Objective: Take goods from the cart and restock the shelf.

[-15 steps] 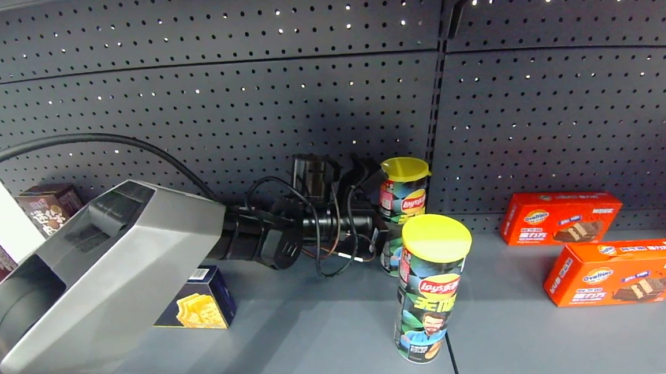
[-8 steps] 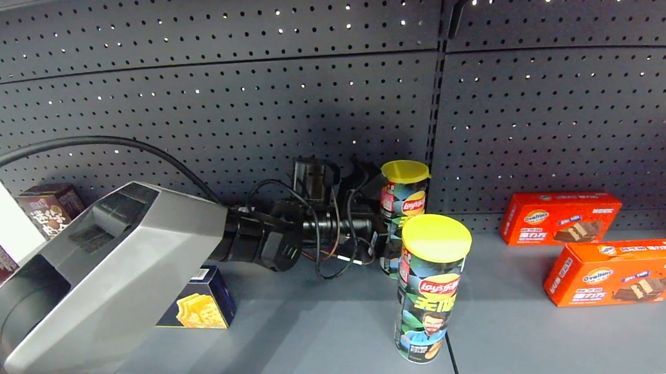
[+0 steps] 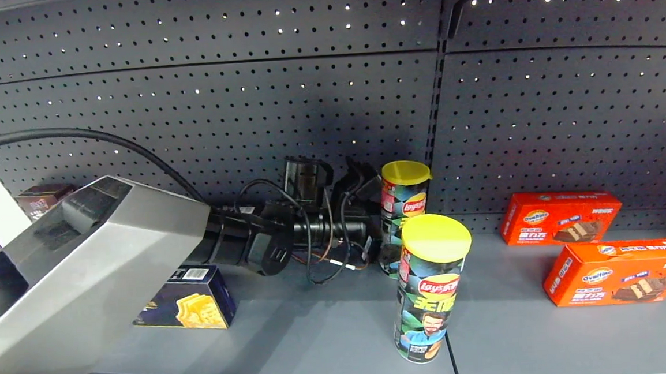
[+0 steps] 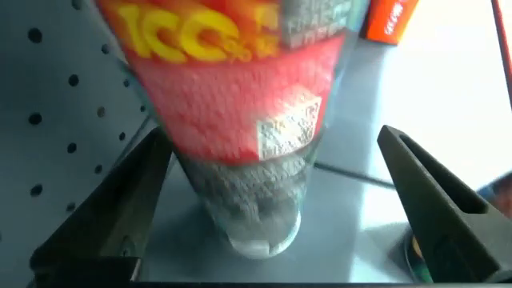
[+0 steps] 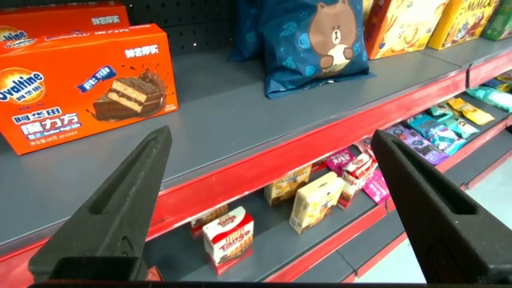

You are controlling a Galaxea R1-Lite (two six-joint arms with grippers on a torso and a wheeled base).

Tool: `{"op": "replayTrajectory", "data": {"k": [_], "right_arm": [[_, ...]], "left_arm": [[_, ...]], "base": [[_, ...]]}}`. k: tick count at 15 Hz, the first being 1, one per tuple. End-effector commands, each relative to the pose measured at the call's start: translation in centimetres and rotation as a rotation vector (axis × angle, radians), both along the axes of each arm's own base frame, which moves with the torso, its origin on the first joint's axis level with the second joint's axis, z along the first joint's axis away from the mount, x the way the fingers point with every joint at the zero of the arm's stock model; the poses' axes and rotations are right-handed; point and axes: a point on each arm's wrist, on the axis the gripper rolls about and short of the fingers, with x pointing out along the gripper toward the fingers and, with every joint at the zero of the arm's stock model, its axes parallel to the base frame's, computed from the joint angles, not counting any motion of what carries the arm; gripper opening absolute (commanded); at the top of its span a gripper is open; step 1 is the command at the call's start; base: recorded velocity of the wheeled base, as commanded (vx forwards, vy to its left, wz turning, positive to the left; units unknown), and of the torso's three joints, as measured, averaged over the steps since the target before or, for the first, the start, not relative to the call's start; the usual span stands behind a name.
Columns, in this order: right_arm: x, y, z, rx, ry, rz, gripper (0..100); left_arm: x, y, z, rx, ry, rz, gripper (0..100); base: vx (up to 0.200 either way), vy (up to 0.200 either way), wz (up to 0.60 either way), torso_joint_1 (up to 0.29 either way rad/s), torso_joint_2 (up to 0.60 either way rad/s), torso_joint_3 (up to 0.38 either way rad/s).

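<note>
Once stood upright by the pegboard [image 3: 247,111], counts as stocked: rear can [image 3: 406,205] on the shelf [image 3: 319,332], base down, yellow lid up, just behind the front can [image 3: 431,285] of the same kind. Reads as one item delivered, perhaps two, if the front can also came from the cart.

Left gripper [image 4: 274,136] level with the rear can, jaws apart on either side of it. One jaw close by the can's wall, the other well clear, so no clamp. Cannot tell whether the closer jaw touches. Looks like a release just made, or about to be finished.

Right gripper [image 5: 272,136] out in front of the shelf's red edge, facing a blue bag [image 5: 312,40]. Jaws wide apart, nothing between them.

Elsewhere on the shelf: two orange boxes [image 3: 560,216] to the right of the cans, a blue box [image 3: 195,302] to the left under the left arm, brown boxes [image 3: 41,196] at the far left. Plenty of bare shelf between these groups, so likely room for more stock.

Left to do, by judgement: draw the left arm straight back without tipping either can, then return to the cart for the next item. Main risk: brushing the front can on the way out.
</note>
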Motion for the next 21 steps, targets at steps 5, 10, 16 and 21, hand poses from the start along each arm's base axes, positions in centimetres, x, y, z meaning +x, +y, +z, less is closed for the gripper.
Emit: {"op": "replayTrajectory", "data": {"k": [5,10,16,21], "right_arm": [[0.0,0.0,0.0,-0.001,0.002,0.0,100],[0.0,0.0,0.0,-0.001,0.002,0.001,100],[0.2,0.3,0.0,-0.029,0.016,0.17,100],[0.2,0.6,0.0,-0.037,0.049,0.317,100]], "left_arm": [[-2.5,5.6,1.6,0.018,-0.033,0.071,100],[-4.8,7.6,3.5,0.012,-0.046,0.098,100],[-12.1,10.2,7.4,-0.001,-0.05,0.243,100],[-19.9,14.4,9.6,-0.018,-0.047,0.5,100]], "base": [[0.0,0.0,0.0,0.0,0.0,0.0],[0.0,0.0,0.0,0.0,0.0,0.0],[0.0,0.0,0.0,0.0,0.0,0.0],[0.0,0.0,0.0,0.0,0.0,0.0]]}}
